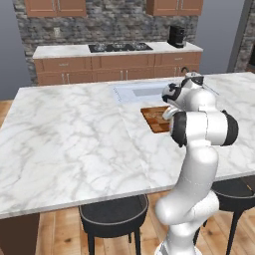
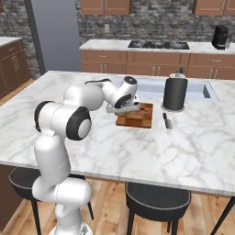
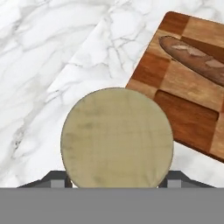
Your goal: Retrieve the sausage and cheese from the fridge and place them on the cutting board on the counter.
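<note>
A white robot arm is seen reaching over a marble-topped island table (image 2: 92, 151) in a rendered kitchen. In the hand view, a tan-yellow round-faced piece, judged to be the cheese (image 3: 117, 136), is held between the two dark fingertips of the tool (image 3: 117, 178), which is closed around it just wide enough for its width. The cheese is carried above bare marble, just beside the near corner of the cutting board (image 3: 188, 118), not yet over it.

On the board, a reddish-brown elongated piece, judged to be the sausage (image 3: 194, 59), is already laid toward the far side. So one half of the task appears done; the cheese remains to be moved over the board and set down.

In the right base view, the tool (image 2: 130, 109) is seen low at the board's (image 2: 140, 120) left end, near the middle of the table in front of the sink. A dark upright cylinder (image 2: 175, 94) and a small knife-like item (image 2: 167, 121) stand off the board's right end, toward the right edge of the table. Open marble lies all around the board's left and near sides, and an unoccupied patch of board lies beside the sausage.
</note>
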